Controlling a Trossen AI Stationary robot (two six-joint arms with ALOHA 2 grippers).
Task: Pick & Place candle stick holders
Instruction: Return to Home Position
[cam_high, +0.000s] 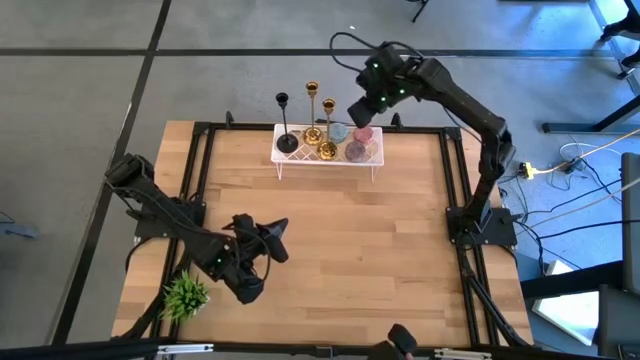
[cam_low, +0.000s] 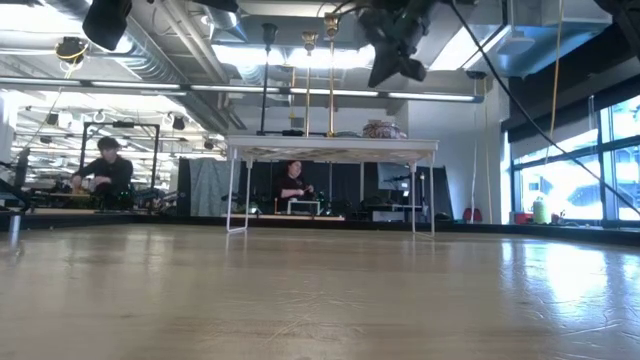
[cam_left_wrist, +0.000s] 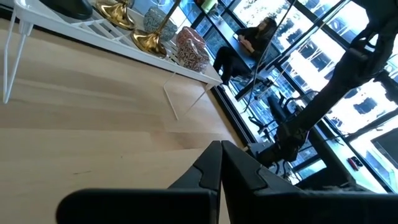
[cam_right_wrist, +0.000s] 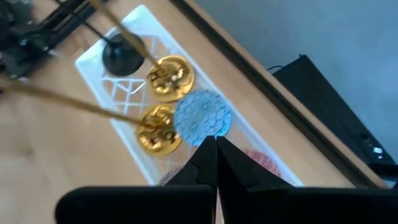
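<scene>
Candle stick holders beside candles

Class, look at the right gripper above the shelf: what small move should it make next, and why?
Probably rise and draw back: the right gripper is shut, empty, above the loaded shelf; the left gripper waits by the plant.

Green plant on table's near-left corner; candles on white shelf

Three slim, stemmed candle stick holders are set upright on the white wire shelf at the table's far edge. The matte black holder is placed at its left end, with the two shiny gold holders just beside it.
</scene>
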